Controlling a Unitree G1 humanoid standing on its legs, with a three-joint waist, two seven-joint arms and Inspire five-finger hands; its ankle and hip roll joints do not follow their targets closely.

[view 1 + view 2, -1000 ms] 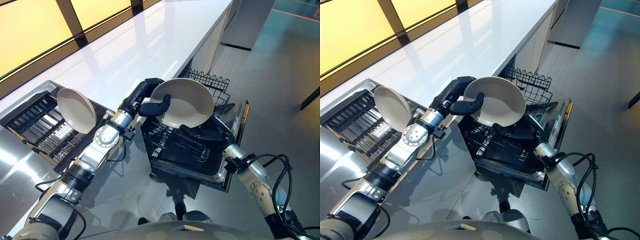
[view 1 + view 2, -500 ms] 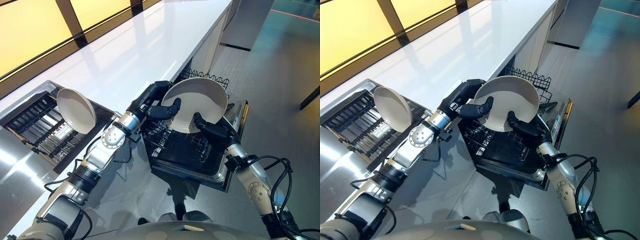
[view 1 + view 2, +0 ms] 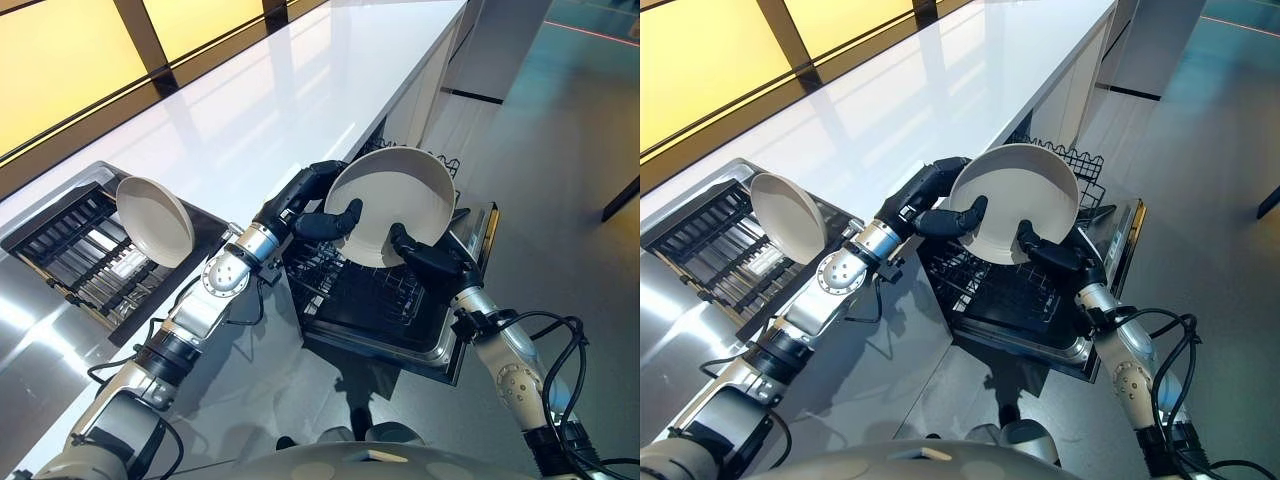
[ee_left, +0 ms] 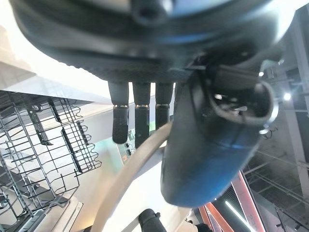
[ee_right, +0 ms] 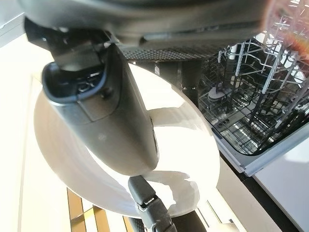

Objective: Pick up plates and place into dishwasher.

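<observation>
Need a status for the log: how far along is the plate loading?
Done: none visibly; no plate shows seated in the pulled-out dishwasher rack. In hand: both the left hand and right hand pinch one plate, tilted on edge above the rack. Left: lower it in, then fetch the second plate standing in the counter drying rack.

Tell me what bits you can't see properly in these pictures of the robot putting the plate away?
- Rack slots right under the held plate: hidden in both eye views by the plate and the two hands.
- Left robot hand fingers: behind the plate's rim in the eye views; the wrist view shows them straight.
- Right robot hand fingertips: covered by the plate.
- Dishwasher rack far part: blocked by the plate.
- Second plate base: hidden among the drying rack bars.
</observation>
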